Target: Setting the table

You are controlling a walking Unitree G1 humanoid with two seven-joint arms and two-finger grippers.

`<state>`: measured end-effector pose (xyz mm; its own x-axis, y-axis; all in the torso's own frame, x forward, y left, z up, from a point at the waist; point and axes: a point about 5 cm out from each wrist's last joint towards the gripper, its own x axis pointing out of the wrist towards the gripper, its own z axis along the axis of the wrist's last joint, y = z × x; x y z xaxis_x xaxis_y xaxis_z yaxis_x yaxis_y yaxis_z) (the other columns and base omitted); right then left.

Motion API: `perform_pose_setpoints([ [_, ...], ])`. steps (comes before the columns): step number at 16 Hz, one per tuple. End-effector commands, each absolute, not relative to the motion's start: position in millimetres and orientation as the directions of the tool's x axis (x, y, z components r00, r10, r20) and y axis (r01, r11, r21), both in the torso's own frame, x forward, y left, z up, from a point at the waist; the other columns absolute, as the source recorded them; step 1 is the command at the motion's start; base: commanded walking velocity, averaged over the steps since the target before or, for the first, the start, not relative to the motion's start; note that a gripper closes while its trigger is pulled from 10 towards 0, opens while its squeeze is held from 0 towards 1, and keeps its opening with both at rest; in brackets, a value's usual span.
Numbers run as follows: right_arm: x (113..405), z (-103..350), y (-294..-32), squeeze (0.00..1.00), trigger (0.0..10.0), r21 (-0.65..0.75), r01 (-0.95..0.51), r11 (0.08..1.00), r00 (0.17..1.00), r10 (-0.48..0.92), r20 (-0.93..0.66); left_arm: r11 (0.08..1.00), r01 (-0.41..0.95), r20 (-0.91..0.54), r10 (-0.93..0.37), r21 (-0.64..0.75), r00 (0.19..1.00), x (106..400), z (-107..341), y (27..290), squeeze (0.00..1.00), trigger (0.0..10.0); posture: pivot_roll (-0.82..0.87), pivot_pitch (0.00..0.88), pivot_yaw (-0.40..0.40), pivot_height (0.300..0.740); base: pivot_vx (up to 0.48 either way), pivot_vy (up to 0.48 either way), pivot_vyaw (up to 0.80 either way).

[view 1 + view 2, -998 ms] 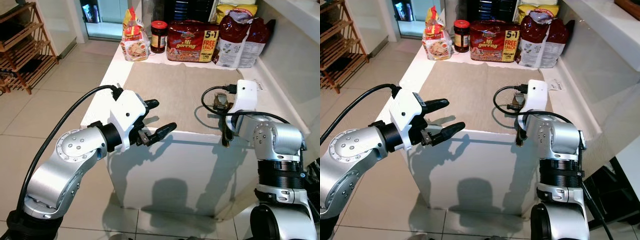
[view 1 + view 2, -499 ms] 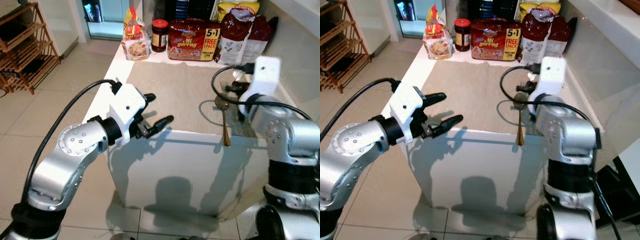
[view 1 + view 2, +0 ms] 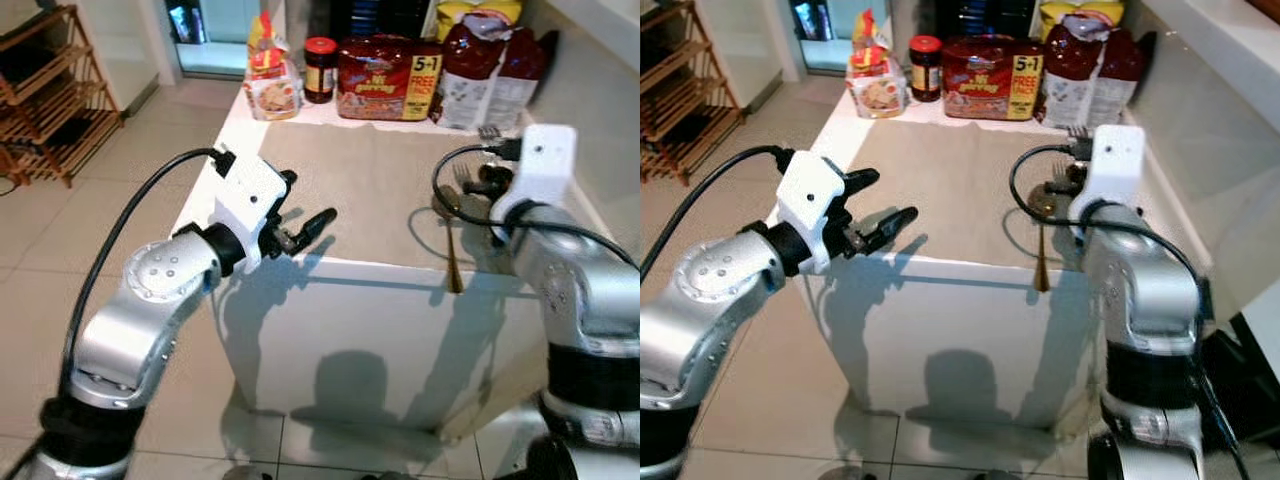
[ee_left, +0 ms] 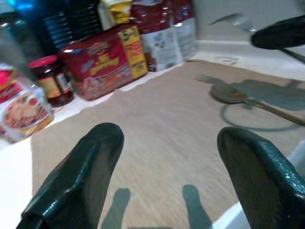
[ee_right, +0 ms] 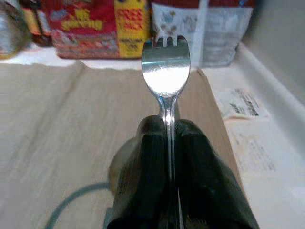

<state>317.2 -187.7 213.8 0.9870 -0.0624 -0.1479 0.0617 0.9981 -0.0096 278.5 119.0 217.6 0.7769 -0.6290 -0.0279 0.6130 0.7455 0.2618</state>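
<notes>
Gripping one fork above the placemat's right side, the right gripper stays clenched; one spoon lies below; the left gripper hovers released.

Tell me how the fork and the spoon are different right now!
The fork is silver and pinched between the right gripper's fingers, up off the mat. The spoon looks bronze-brown and lies free on the placemat, its handle poking over the table edge. Both are cutlery at the table's right side.
</notes>
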Motion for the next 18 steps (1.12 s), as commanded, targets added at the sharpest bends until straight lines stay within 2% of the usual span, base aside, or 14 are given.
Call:
perform_pose_setpoints([
  [1, 305.1, 231.3, -182.1, 0.0, 10.0, -0.014, 0.003, 1.0, 1.0, -0.003, -0.019, 0.779, 0.578, 0.017, -0.599, 0.242, 0.801, 275.1, 221.6, 118.8, 0.0, 10.0, 0.06, 0.027, -0.013, 0.74, 0.0, 0.0, 0.0],
  [2, 296.9, 236.5, -179.5, 0.0, 10.0, -0.023, -0.023, 0.999, 0.999, 0.024, 0.045, 0.784, 0.577, 0.036, -0.599, 0.231, 0.8, 271.7, 221.6, 116.7, 0.0, 10.0, 0.05, 0.026, -0.013, 0.74, 0.0, 0.0, 0.0],
  [3, 276.7, 239.3, -174.0, 0.0, 10.0, -0.043, -0.084, 0.995, 0.987, 0.09, 0.137, 0.785, 0.586, 0.067, -0.608, 0.203, 0.791, 262.8, 218.4, 112.2, 0.0, 10.0, 0.04, 0.024, -0.014, 0.74, 0.0, 0.0, 0.0],
  [5, 241.9, 226.8, -168.0, 0.0, 10.0, -0.007, -0.19, 0.982, 0.962, 0.188, 0.197, 0.8, 0.574, 0.08, -0.593, 0.175, 0.801, 252.5, 209.3, 112.5, 0.0, 10.0, 0.04, 0.025, -0.011, 0.74, 0.0, 0.0, 0.0],
  [7, 213.0, 206.1, -171.6, 0.0, 10.0, 0.009, -0.223, 0.975, 0.951, 0.215, 0.223, 0.813, 0.562, 0.077, -0.577, 0.152, 0.813, 244.9, 200.0, 119.3, 0.0, 10.0, 0.02, 0.025, -0.006, 0.74, 0.0, 0.0, 0.0],
  [12, 177.3, 163.0, -179.6, 0.0, 10.0, -0.059, -0.193, 0.98, 0.959, 0.2, 0.2, 0.823, 0.559, 0.043, -0.564, 0.1, 0.824, 231.9, 177.2, 129.3, 0.0, 10.0, 0.02, 0.029, -0.006, 0.74, 0.0, -0.475, 0.0],
  [15, 168.2, 153.0, -184.2, 0.0, 10.0, -0.087, -0.178, 0.98, 0.958, 0.193, 0.211, 0.815, 0.57, 0.019, -0.575, 0.105, 0.818, 225.6, 168.7, 131.9, 0.0, 10.0, 0.02, 0.029, -0.005, 0.74, 0.0, -0.48, 0.0],
  [18, 160.2, 147.2, -184.1, 0.0, 10.0, -0.151, -0.21, 0.966, 0.938, 0.243, 0.246, 0.783, 0.619, 0.019, -0.621, 0.064, 0.784, 211.2, 161.4, 133.6, 0.0, 10.0, 0.03, 0.035, -0.005, 0.74, 0.0, -0.48, 0.0],
])
